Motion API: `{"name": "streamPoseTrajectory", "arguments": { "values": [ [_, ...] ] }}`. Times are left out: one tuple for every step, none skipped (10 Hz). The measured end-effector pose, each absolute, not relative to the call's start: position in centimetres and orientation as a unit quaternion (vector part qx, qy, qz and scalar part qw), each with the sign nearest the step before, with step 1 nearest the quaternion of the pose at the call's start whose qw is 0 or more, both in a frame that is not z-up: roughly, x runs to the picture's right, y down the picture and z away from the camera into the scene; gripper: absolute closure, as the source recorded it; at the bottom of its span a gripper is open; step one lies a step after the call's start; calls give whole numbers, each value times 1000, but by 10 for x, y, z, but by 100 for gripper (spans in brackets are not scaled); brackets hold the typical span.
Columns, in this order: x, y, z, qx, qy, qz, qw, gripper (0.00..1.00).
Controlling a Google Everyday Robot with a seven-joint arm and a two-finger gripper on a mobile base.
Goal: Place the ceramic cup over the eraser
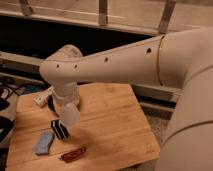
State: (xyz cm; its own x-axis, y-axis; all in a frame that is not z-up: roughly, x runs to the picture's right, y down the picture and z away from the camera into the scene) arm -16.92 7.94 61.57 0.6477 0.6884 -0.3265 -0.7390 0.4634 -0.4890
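The gripper [67, 103] hangs low over the board [111, 116]; its state cannot be told. The ceramic cup [70, 117] is just beside the eraser [59, 129].

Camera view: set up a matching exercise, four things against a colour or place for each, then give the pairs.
Things: 1 cup; 2 eraser; 3 pad; 4 pincer.
Matches: a blue-grey, lower left of the eraser; b black with white stripes; c directly above the cup; d white, just right of the eraser.
Pairs: 1-d; 2-b; 3-a; 4-c.
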Motion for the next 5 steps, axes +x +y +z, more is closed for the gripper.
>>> {"name": "streamPoseTrajectory", "arguments": {
  "values": [
    [-170, 79, 617, -311, 37, 415, 854, 87],
    [-173, 77, 621, -316, 33, 410, 855, 87],
    [-186, 76, 623, -324, 24, 399, 857, 87],
    [-194, 76, 624, -328, 19, 393, 859, 87],
    [-205, 76, 624, -334, 12, 384, 861, 87]
  ]
}}
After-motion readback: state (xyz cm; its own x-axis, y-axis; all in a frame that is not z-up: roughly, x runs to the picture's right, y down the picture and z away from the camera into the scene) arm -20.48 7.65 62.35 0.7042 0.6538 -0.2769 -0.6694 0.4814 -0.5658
